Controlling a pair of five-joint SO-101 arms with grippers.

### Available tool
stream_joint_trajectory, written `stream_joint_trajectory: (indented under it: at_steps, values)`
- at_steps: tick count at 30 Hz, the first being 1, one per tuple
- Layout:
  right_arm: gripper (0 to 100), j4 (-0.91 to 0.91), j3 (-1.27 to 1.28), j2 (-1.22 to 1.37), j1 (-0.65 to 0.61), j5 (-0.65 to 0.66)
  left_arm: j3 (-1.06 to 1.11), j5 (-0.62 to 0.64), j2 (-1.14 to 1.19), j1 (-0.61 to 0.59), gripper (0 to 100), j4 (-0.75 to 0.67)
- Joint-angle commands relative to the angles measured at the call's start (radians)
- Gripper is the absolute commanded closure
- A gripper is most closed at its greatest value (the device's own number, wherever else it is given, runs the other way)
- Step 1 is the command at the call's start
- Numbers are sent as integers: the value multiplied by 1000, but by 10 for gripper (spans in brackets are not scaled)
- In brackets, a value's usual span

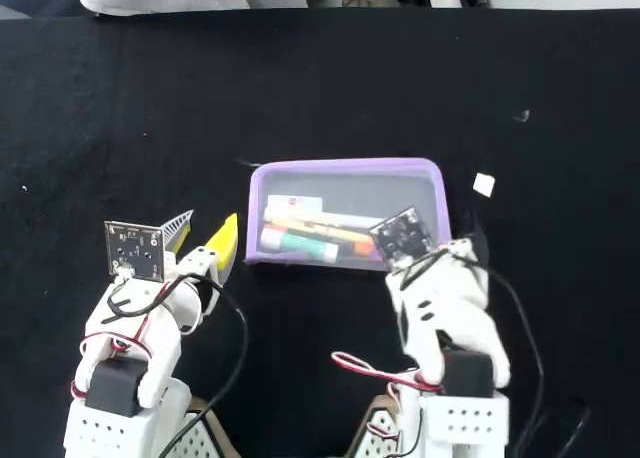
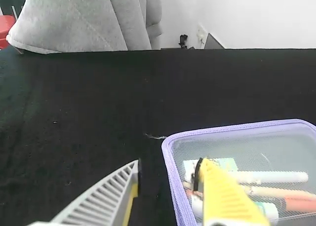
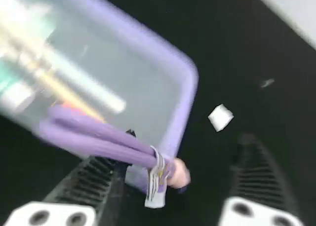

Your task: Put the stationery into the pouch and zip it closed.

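The purple mesh pouch (image 1: 345, 168) lies flat mid-table with several pens and markers (image 1: 310, 236) inside. My left gripper (image 1: 210, 223) hovers open just off the pouch's left end; its yellow finger (image 2: 222, 199) and its grey finger (image 2: 106, 196) are over bare table. My right gripper (image 1: 455, 243) stands open at the pouch's near right corner. In the right wrist view the zipper pull (image 3: 157, 185) hangs at that corner of the pouch (image 3: 190, 78), between the black fingers (image 3: 94, 179) of my right gripper (image 3: 187, 137), untouched.
A small white scrap (image 1: 484, 185) lies on the black tablecloth (image 1: 130, 108) right of the pouch, also as the white scrap (image 3: 220, 116) in the right wrist view. Grey fabric (image 2: 84, 18) sits at the table's far edge.
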Motion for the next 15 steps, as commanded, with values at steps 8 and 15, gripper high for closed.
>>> stream_joint_trajectory:
  at_steps: [8,15]
  values:
    - [629,448,-277,-10,21,181,-4,11,-5,-5,801,-21]
    - [603,450,-275,-10,118,477,12,5,-5,7,801,-25]
